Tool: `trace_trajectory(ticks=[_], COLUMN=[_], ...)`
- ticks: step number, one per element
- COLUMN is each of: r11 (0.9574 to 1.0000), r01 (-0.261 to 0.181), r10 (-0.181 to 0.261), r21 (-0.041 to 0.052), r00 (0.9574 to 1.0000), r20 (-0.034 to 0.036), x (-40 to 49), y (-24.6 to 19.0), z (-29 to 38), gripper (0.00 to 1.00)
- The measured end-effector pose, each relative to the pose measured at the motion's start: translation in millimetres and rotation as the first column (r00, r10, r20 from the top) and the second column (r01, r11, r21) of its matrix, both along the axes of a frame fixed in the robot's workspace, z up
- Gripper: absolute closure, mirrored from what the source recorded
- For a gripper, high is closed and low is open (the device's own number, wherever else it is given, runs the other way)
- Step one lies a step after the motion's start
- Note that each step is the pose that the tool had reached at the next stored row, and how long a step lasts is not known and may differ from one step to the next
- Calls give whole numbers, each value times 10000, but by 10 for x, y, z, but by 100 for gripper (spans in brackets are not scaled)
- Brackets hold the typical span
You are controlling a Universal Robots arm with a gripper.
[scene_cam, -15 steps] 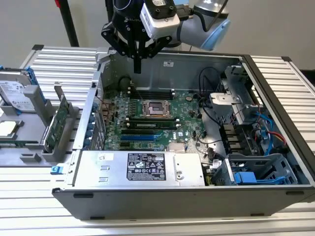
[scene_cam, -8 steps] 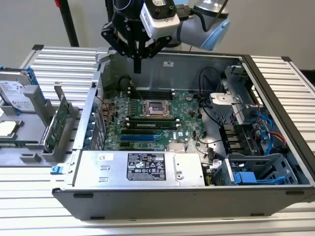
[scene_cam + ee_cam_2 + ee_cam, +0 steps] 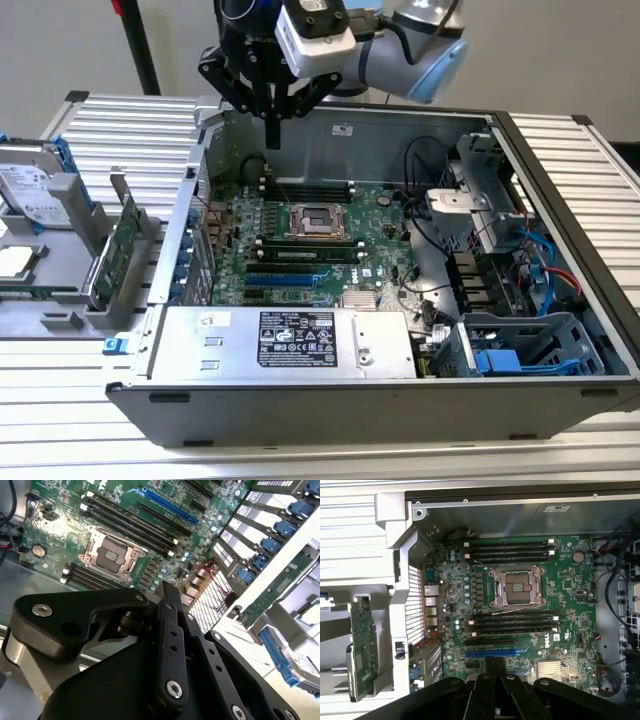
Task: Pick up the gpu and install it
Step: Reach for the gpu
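Ribbed metal surface (image 3: 585,160) is carrying an open computer case (image 3: 330,140) — gripper (image 3: 272,138) is hovering above the motherboard (image 3: 300,250), fingers closed and empty, while the gpu (image 3: 122,245) is standing untouched in a grey rack (image 3: 80,200) beside the case — pickup and install both outstanding.

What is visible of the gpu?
The gpu is a thin green circuit card with small components on its face. It stands on edge in a grey holder outside the computer case, on the exterior view's left. The end effector hangs above the case, apart from it.
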State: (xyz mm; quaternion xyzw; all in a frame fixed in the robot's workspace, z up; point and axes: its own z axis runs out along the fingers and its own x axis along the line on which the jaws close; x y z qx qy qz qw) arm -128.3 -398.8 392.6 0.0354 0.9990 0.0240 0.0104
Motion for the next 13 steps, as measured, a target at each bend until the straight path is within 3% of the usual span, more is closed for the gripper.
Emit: trace_trajectory(ticks=[13], r11=[10000], r01=[1], r10=[-1], r21=[0], r00=[10000], r20=[0], x=[-152], y=[0], z=[0], gripper=[100])
